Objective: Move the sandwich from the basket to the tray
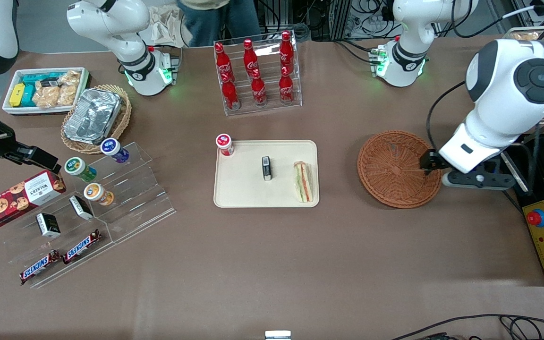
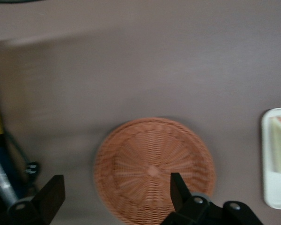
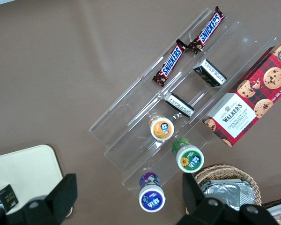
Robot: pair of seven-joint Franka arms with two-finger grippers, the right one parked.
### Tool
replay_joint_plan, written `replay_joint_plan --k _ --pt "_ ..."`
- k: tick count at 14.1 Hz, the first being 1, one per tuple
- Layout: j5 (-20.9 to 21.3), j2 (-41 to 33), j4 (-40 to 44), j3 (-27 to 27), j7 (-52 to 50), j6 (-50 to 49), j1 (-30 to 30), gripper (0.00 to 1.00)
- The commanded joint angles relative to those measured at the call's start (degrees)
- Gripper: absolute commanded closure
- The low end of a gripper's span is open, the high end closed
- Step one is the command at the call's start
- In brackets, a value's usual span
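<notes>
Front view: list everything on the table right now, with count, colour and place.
sandwich: 1, pale bread, on the tray's edge nearest the basket
tray: 1, cream, table centre
basket: 1, reddish-brown, empty, toward the working arm's end
small black box: 1, on the tray
red-capped cup: 1, at the tray's corner
cola bottles: 6, red, in a clear rack
clear stepped stand: 1, toward the parked arm's end
gripper: open, above the basket

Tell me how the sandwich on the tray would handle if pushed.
The sandwich looks soft, so it would likely squash or shed layers. On the smooth tray it probably slides. The open pincer hovers above the basket.
</notes>
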Motion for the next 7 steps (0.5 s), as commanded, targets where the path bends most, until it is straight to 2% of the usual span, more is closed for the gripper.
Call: replay_joint_plan --k 1,3,4,7 --pt "2.19 -1.26 0.4 1.02 0.63 -3.55 0.14 0.0" --pt "2.11 -2.23 1.1 1.2 2.47 -7.95 0.32 0.0" --pt "1.85 -2.67 1.89 1.81 6.65 -9.79 -0.38 0.0" --pt "-0.43 -3.9 2.25 8.04 9.25 -12.98 -3.46 0.0"
